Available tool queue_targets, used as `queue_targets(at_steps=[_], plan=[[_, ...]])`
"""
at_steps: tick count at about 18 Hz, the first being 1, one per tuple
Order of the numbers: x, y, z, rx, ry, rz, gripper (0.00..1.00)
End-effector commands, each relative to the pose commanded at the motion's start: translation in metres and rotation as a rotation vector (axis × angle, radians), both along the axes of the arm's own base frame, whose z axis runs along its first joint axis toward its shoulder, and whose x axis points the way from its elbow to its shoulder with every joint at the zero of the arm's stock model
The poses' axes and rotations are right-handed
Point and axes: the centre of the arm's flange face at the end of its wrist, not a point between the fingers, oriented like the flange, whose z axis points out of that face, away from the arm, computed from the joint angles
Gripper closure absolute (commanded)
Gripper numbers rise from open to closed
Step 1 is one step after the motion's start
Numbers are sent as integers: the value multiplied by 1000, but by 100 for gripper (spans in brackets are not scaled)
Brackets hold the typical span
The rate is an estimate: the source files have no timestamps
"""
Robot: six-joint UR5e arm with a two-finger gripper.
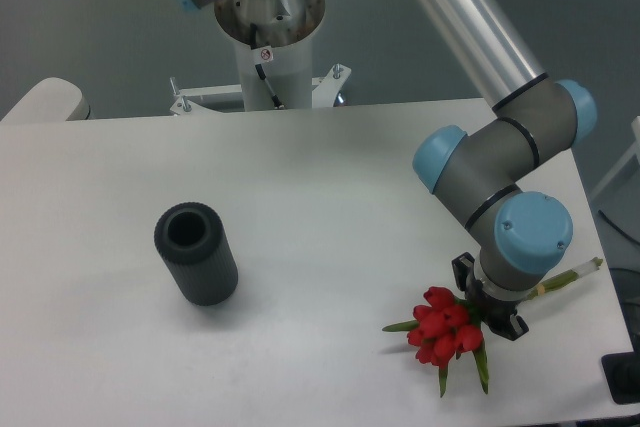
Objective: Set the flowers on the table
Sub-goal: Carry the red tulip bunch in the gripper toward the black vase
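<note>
The flowers (445, 332), red tulips with green leaves and pale-green stems, are held above the front right of the white table (330, 247). The heads point front-left and the stem ends stick out to the right near the table's edge. My gripper (488, 302) points down over the stems just behind the heads, largely hidden under the blue-capped wrist. Its black fingers (462, 272) are closed on the stems, holding the flowers.
A dark grey ribbed cylinder (195, 252) stands upright on the left half of the table, with its open end facing up. The arm's base column (268, 37) stands behind the far edge. The table's right edge is close to the stem ends.
</note>
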Motion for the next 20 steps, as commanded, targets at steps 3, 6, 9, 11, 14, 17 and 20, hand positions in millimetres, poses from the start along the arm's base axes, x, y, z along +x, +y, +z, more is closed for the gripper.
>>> queue_targets(at_steps=[3, 6, 9, 11, 14, 17, 20], plan=[[1, 0, 0, -1, 1, -3, 100], [5, 2, 1, -4, -1, -6, 100], [28, -5, 7, -22, -27, 6, 100], [47, -16, 6, -38, -52, 24, 100], [78, -33, 9, -51, -78, 95, 100], [112, -33, 12, -59, -90, 184, 100], [139, -36, 14, -64, -95, 327, 100]])
